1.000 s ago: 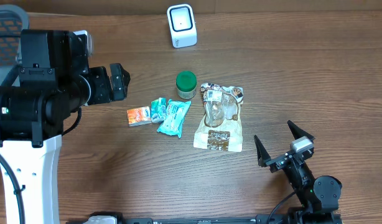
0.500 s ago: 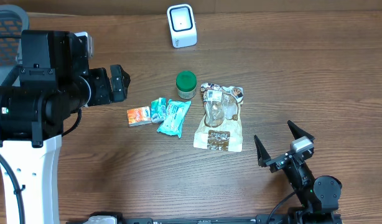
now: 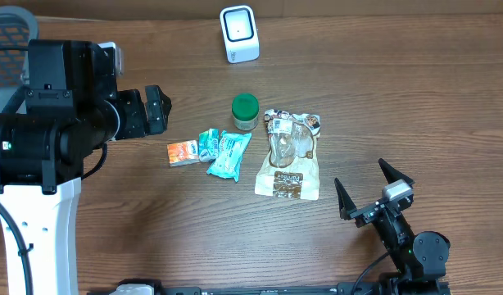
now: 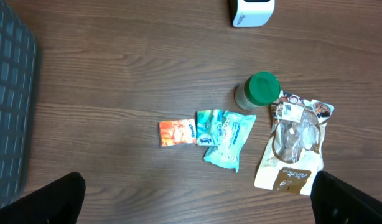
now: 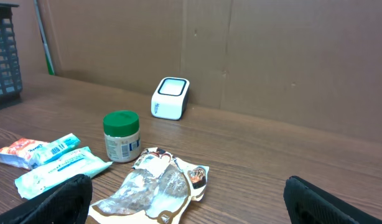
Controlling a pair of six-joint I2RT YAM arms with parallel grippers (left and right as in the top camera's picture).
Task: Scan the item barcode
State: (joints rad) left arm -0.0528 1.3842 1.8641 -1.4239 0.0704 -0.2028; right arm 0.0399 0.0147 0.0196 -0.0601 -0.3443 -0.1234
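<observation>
You have left gripper (image 3: 160, 108) spread wide, empty, hovering left of item cluster; right gripper (image 3: 360, 174) equally wide, empty, low at front right of table (image 3: 415, 98); mid-table lie orange packet (image 3: 182, 152), teal packs (image 3: 229, 156) touching, green-lidded jar (image 3: 245, 112) upright, clear snack bag (image 3: 289, 156) just beside jar; white scanner (image 3: 239, 33) at far edge, well apart from both grippers.

even bright light, soft shadows, frames sharp.
</observation>
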